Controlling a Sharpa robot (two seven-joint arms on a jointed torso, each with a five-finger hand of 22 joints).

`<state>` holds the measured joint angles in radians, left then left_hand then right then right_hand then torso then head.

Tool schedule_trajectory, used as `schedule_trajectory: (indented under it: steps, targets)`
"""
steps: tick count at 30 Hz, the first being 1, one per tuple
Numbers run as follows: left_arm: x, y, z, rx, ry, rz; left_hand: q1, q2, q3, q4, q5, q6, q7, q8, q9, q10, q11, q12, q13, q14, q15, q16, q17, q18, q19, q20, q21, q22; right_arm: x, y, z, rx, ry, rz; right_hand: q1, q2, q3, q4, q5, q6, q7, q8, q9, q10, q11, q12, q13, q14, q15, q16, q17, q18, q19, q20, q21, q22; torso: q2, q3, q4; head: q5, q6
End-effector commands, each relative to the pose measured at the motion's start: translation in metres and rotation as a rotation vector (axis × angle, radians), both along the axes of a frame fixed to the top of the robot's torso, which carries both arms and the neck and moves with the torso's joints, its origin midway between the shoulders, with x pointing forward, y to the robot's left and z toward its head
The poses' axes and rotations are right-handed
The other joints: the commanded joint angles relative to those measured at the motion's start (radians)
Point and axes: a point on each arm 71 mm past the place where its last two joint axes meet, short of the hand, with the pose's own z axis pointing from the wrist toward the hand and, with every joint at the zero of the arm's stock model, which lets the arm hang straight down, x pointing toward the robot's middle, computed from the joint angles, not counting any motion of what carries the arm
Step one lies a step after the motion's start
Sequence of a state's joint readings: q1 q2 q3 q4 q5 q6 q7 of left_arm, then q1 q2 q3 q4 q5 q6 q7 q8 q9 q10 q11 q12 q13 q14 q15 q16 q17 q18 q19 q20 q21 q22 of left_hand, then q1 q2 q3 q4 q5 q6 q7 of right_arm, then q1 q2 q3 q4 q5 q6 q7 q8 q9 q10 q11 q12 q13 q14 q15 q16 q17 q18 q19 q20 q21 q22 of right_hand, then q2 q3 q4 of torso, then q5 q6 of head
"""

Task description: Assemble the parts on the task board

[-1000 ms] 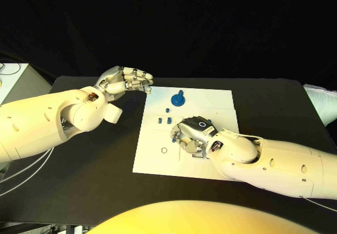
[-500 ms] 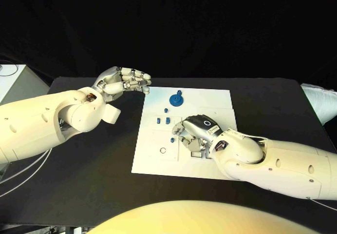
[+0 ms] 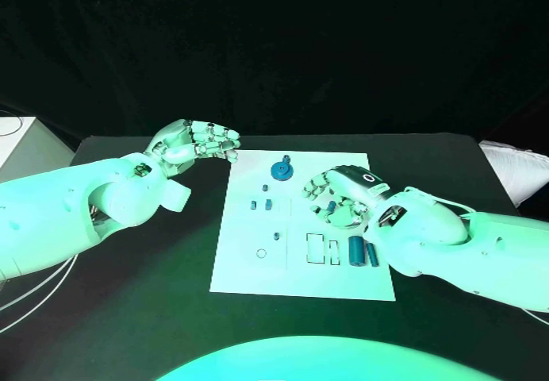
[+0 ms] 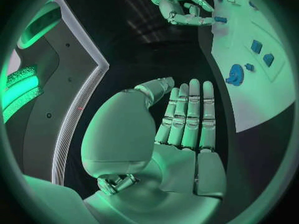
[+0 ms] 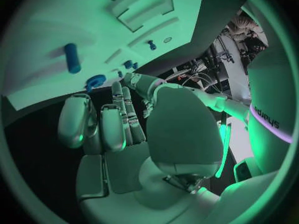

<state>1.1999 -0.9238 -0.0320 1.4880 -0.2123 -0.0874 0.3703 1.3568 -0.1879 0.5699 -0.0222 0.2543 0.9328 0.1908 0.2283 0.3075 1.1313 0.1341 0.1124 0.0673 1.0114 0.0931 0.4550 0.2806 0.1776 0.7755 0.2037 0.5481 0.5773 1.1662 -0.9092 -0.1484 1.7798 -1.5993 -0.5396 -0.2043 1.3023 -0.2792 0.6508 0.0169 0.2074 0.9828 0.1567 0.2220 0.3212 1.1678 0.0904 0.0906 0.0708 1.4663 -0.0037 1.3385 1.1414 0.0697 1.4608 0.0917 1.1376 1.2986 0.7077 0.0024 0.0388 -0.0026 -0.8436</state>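
Observation:
The white task board (image 3: 300,274) lies mid-table. My right hand (image 3: 339,194) hovers over its far right part and holds nothing; a small blue part (image 4: 219,19) stands on the board below it. Two blue cylinders (image 3: 362,252) lie on the board near that wrist; one cylinder (image 5: 72,57) shows in the right wrist view. A blue gear (image 3: 282,169) stands at the far edge. Small blue pieces (image 3: 261,204) sit left of centre, with a peg (image 3: 276,236) nearer me. My left hand (image 3: 194,143) hangs off the board's far left corner, its fingers curled together on nothing.
Two rectangular recesses (image 3: 320,248) and a small ring (image 3: 261,253) mark the board's near half. Black table (image 3: 149,270) surrounds the board. A white box (image 3: 17,139) stands at the far left edge, and pale cloth (image 3: 515,171) lies at the right.
My right hand has risen from the board's middle and moved toward its far right, uncovering the two cylinders. The left hand has kept its place beside the far left corner.

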Motion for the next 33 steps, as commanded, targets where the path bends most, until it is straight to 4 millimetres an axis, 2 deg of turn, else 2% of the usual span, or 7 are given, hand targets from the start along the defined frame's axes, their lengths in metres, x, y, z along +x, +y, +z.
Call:
schedule_trajectory:
  steps: [1,5,9,11,12,16,33]
  targets:
    - [-0.001,-0.002,0.000,-0.015,0.000,-0.017,0.006,0.003,-0.004,-0.003,0.005,-0.002,0.007,-0.006,-0.002,0.000,0.008,-0.007,-0.001,0.005,0.000,-0.007,0.001,0.000,0.004,-0.001,-0.003,0.002,0.006,-0.013,0.002,0.023,0.104,0.005,-0.017,-0.006,-0.030,0.010,0.006,-0.010,-0.001,-0.007,0.002,-0.007,0.001,0.003,-0.002,0.019,0.006,0.008,0.003,0.016,0.003,0.004,0.004,0.001,0.002,-0.0018,0.0001,-0.008,0.006]
    - [0.000,-0.003,-0.001,-0.016,0.001,-0.020,0.006,0.003,-0.004,-0.003,0.005,-0.002,0.007,-0.006,-0.002,0.000,0.008,-0.007,-0.001,0.005,0.000,-0.007,0.001,0.000,0.004,-0.001,-0.003,0.002,0.016,-0.032,0.008,-0.028,0.099,-0.016,-0.025,-0.006,-0.139,0.019,0.013,-0.029,-0.005,-0.024,0.000,-0.047,0.000,0.001,-0.002,0.018,0.006,0.011,0.003,0.017,0.003,0.005,-0.007,-0.006,0.002,-0.0008,0.0018,-0.011,0.008]
    - [-0.001,-0.003,-0.001,-0.017,0.003,-0.021,0.006,0.003,-0.004,-0.003,0.005,-0.002,0.007,-0.006,-0.002,0.000,0.008,-0.007,-0.001,0.005,0.000,-0.007,0.001,0.000,0.004,-0.001,-0.003,0.002,0.022,-0.043,0.007,-0.100,0.086,-0.025,0.032,0.029,-0.316,0.061,0.016,-0.041,-0.007,-0.046,-0.006,-0.094,-0.001,0.027,0.001,0.019,0.005,0.018,0.005,0.019,0.003,0.004,-0.027,-0.017,0.003,0.0008,0.0030,-0.012,0.011]
    - [-0.001,-0.003,-0.002,-0.017,0.003,-0.021,0.006,0.003,-0.004,-0.003,0.005,-0.002,0.007,-0.006,-0.002,0.000,0.008,-0.007,-0.001,0.005,0.000,-0.007,0.001,0.000,0.004,-0.001,-0.003,0.002,0.023,-0.044,0.006,-0.121,0.082,-0.024,0.046,0.037,-0.343,0.070,0.016,-0.041,-0.007,-0.049,-0.007,-0.099,-0.001,0.033,0.001,0.019,0.005,0.019,0.005,0.019,0.003,0.004,-0.028,-0.017,0.003,0.0013,0.0029,-0.013,0.012]
    - [-0.001,-0.003,-0.002,-0.017,0.003,-0.021,0.006,0.003,-0.004,-0.003,0.005,-0.002,0.007,-0.006,-0.002,0.000,0.008,-0.007,-0.001,0.005,0.000,-0.007,0.001,0.000,0.004,-0.001,-0.003,0.002,0.024,-0.045,0.006,-0.134,0.081,-0.023,0.076,0.051,-0.404,0.094,0.013,-0.042,-0.007,-0.056,-0.010,-0.112,-0.001,0.048,0.001,0.019,0.006,0.020,0.002,0.019,0.004,0.004,-0.033,-0.019,0.003,0.0016,0.0030,-0.013,0.011]
    - [-0.001,-0.003,-0.002,-0.017,0.004,-0.022,0.006,0.003,-0.004,-0.003,0.005,-0.002,0.007,-0.006,-0.002,0.000,0.008,-0.007,-0.001,0.005,0.000,-0.007,0.001,0.000,0.004,-0.001,-0.003,0.002,0.026,-0.046,0.001,-0.179,0.087,-0.020,0.150,0.072,-0.516,0.169,0.006,-0.039,-0.007,-0.071,-0.015,-0.136,-0.001,0.086,0.000,0.017,0.005,0.019,-0.006,0.019,0.007,0.004,-0.040,-0.021,0.004,0.0003,0.0054,-0.016,0.008]
    - [-0.001,-0.002,-0.002,-0.016,0.006,-0.019,0.005,0.003,-0.006,-0.002,0.004,-0.002,0.007,-0.007,-0.002,0.001,0.008,-0.008,0.000,0.006,0.001,-0.009,0.002,-0.001,0.004,-0.001,-0.003,0.002,0.024,-0.041,-0.011,-0.229,0.110,-0.013,0.209,0.093,-0.519,0.235,0.008,0.005,-0.009,-0.065,-0.015,-0.093,-0.005,0.127,0.000,0.015,0.002,0.015,-0.017,0.017,0.014,0.001,-0.030,-0.013,0.004,-0.0001,0.0028,-0.014,0.001]
